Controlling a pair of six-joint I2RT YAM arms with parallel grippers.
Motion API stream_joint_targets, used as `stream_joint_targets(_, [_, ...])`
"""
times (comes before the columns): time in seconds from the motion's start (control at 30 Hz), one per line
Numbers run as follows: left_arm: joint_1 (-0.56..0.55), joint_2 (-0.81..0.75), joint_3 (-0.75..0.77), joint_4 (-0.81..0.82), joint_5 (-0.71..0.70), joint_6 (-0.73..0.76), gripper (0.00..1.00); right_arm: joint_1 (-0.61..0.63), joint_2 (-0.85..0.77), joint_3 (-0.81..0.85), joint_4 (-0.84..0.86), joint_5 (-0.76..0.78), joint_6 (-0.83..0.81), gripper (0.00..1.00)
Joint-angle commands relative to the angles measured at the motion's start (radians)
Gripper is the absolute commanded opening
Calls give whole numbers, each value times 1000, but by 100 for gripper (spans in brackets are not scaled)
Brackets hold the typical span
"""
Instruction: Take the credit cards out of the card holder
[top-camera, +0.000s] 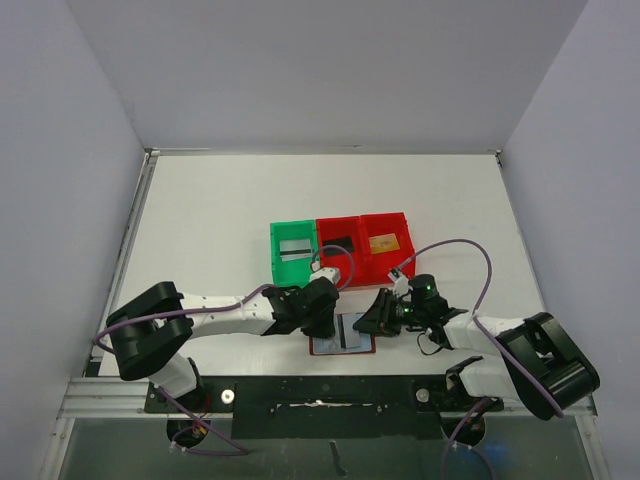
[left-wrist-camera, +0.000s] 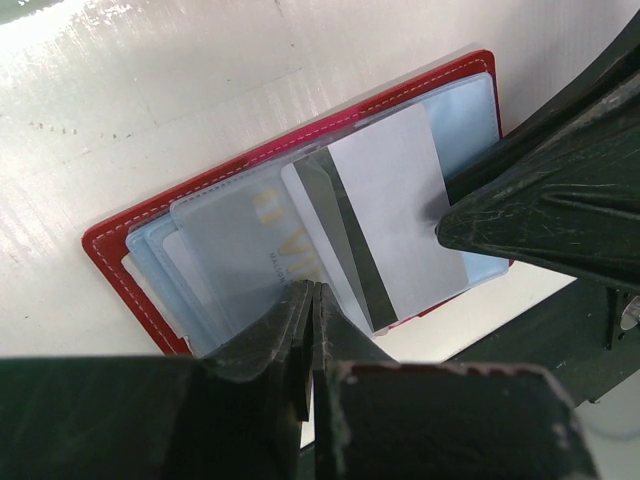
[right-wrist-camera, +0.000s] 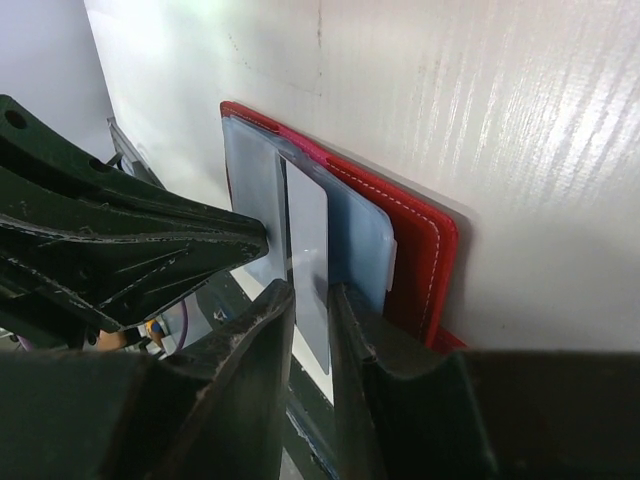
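Two pincers are meeting over the card holder (left-wrist-camera: 215, 235), which is lying open and flat on the white table (top-camera: 220, 220), close to the near edge and in front of the bins. One grey card (left-wrist-camera: 395, 215) with a dark stripe is sticking partway out of a pale blue pocket, toward the right pincer (right-wrist-camera: 312, 292). The left pincer (left-wrist-camera: 308, 300) is squeezed shut, with its tips sitting at the near edge of the pockets. It is hard to tell if it is nipping a pocket flap or only pressing down. The right pincer is reaching in from the side with its fingers a little apart and the loose end of the grey card between them. It is not clear if it is squeezing the card or just standing around it. The job now looks like pulling this card free. To do it well, the right pincer should be pinching only the bare end of the card, not the pocket, and sliding it straight out, flat and slow. The left pincer should be holding the card holder down so it is not dragging along. Three other cards are lying farther back, one in the green bin (top-camera: 278, 262) and one in each of the two red bins (top-camera: 338, 222).
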Motion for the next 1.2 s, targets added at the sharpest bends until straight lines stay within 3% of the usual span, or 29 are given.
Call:
stream_joint_targets(0.0, [-3,28,10,-56,-38,-3,1,17,34,-15,122,-25,20,23])
stream_joint_targets(0.3, [-3,30,10,-59,-43,-9,0,43,90,-31,214,-13,47,22])
stream_joint_targets(0.5, [-3,21,4,-62,-51,-17,0,41,62,-42,211,2,52,0])
stream_joint_targets(0.87, [-4,-25,-16,-78,-83,-42,0,29,-166,6,-115,94,-46,0])
stream_joint_targets(1.0, [-3,-50,-15,-81,-95,-43,0,27,-202,10,-124,84,-57,0])
stream_joint_targets(1.17, [-3,-114,-20,-65,-110,-42,7,28,-218,3,-62,70,-44,0])
